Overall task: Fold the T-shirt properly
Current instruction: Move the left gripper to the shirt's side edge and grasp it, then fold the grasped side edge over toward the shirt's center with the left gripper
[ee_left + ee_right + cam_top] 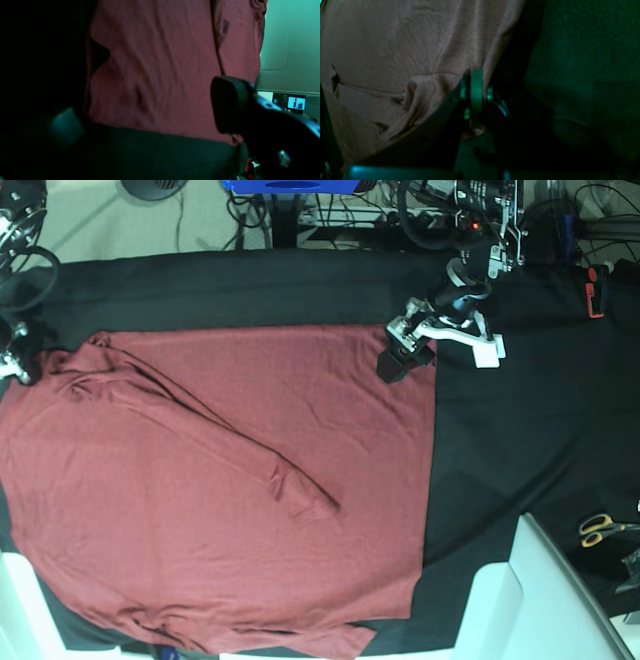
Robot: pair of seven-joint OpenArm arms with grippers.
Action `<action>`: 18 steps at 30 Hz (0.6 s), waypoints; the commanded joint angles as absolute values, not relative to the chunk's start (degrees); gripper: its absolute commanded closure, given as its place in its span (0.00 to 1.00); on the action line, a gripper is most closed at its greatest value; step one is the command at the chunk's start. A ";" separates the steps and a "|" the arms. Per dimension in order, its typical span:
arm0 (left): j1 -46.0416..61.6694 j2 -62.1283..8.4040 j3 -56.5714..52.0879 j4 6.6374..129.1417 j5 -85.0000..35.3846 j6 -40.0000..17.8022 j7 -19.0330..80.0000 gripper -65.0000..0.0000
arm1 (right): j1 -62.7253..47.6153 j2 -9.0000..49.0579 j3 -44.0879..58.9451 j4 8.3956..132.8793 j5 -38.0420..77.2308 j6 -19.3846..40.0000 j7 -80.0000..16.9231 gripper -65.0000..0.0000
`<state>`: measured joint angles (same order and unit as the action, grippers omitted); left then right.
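Closest to your lens, the T-shirt [220,490] lies spread over the black table cloth [500,430], one long sleeve laid diagonally across the body and the straight hem running down the base view's right side.

Your left gripper [400,360] sits over the hem's far corner with its jaws wide apart and nothing between them; the left wrist view shows one dark finger [228,105] poised above the fabric edge. I judge you're lining up a grasp on that corner.

Your right gripper [476,97] is clamped on a bunched fold of shirt at the opposite, collar-side corner.

Next, you'll want the left jaws lowered around the hem edge and closed, catching both layers if you can, before both arms lift together for the fold.

Off to the side lie scissors [605,528], well clear.
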<state>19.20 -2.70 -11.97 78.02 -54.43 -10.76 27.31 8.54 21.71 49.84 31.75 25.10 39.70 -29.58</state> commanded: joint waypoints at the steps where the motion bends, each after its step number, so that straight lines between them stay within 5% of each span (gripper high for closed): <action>1: 19.56 -2.33 -12.00 77.58 -53.32 -9.01 30.29 0.18 | 9.10 22.90 49.80 32.31 25.01 40.00 -29.58 1.00; 7: 18.15 -2.24 -12.09 74.95 -53.32 -9.01 30.29 1.00 | 9.01 22.90 49.80 32.48 25.01 40.00 -29.58 1.00; 14: 18.95 -2.15 -12.09 79.69 -53.85 -8.75 30.73 1.00 | 8.84 24.04 49.80 32.66 25.01 39.08 -31.25 1.00; 18: 19.38 -2.15 -11.82 81.98 -53.85 -8.75 30.73 1.00 | 9.10 24.13 49.71 35.21 24.92 33.19 -33.80 1.00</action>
